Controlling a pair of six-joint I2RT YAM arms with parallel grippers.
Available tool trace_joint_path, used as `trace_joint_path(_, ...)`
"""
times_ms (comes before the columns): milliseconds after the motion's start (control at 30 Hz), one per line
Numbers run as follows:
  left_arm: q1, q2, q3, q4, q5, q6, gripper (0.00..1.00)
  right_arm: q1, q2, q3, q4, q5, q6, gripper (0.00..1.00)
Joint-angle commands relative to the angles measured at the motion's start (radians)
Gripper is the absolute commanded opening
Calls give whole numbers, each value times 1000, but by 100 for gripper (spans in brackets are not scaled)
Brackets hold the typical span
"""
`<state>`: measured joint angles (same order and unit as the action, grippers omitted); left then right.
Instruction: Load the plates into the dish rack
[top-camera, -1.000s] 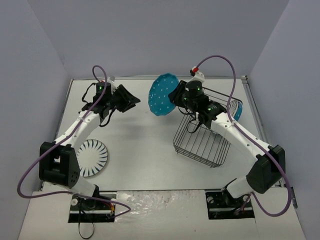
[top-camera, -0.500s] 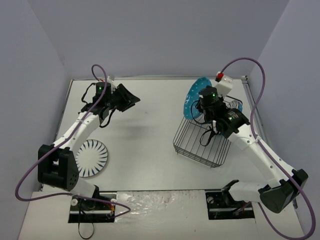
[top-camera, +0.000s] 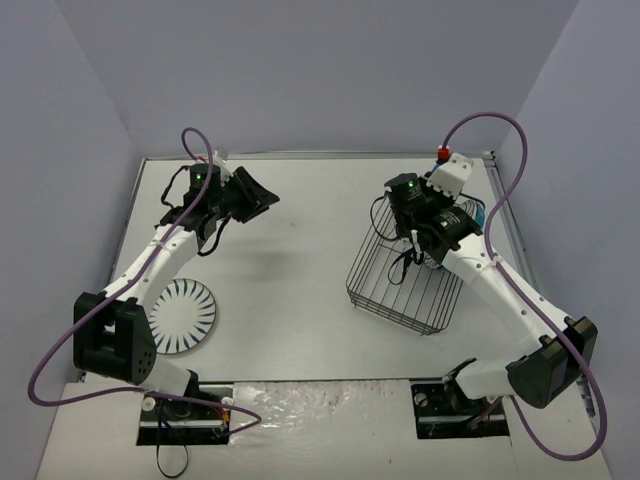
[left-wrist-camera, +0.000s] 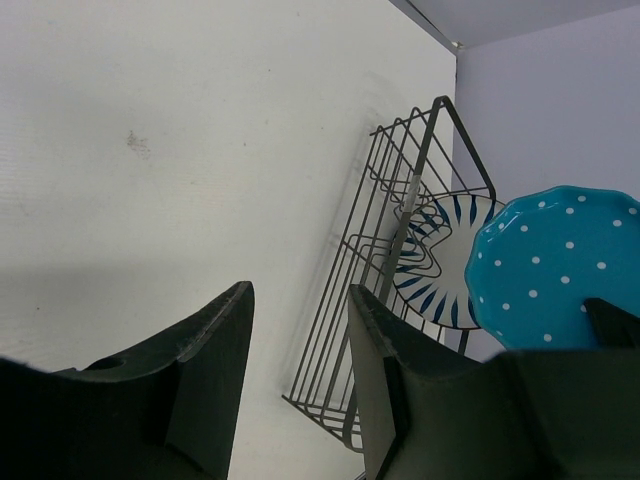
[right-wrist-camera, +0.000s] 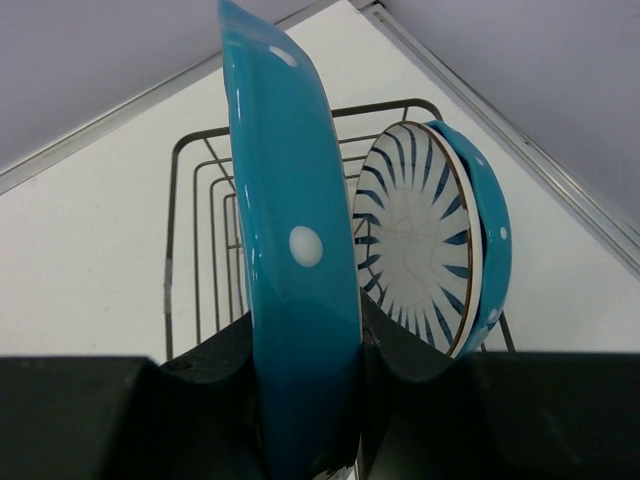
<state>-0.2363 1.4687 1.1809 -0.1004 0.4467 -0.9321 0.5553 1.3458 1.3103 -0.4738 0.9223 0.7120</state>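
right claw (right-wrist-camera: 305, 352) clenched on teal plate (right-wrist-camera: 290, 250), edge-up above rack (right-wrist-camera: 172, 240), faces parallel to racked plates (right-wrist-camera: 415, 240) just right of it; we judge a straight drop. left claw (left-wrist-camera: 298, 302) agape, empty, nearer striped plate (top-camera: 183, 316) lying near-left.

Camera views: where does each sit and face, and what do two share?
Top external: above and behind the robot, looking down at the table; left arm and right arm show.
Left wrist: on the left arm, facing the dish rack across the table; open left pincer at bottom.
Right wrist: on the right arm, facing into the rack along the teal plate its right pincer grips.
Shared: both wrist views show the racked striped plate.
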Motion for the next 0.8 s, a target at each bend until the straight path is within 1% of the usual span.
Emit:
trace_joint_path(0, -1, -57, 6, 57, -10, 26, 38, -18, 21, 86, 71, 210, 52, 0)
trace_joint_path(133, -1, -54, -10, 78, 0, 15, 38, -34, 28, 77, 56, 226, 59, 0)
trace_joint_path(467, 5, -55, -18, 84, 18, 15, 38, -103, -7, 10, 50, 175, 47, 0)
trace_joint_path(767, 5, -57, -21, 82, 17, 17, 38, -127, -37, -67, 58, 141, 41, 0)
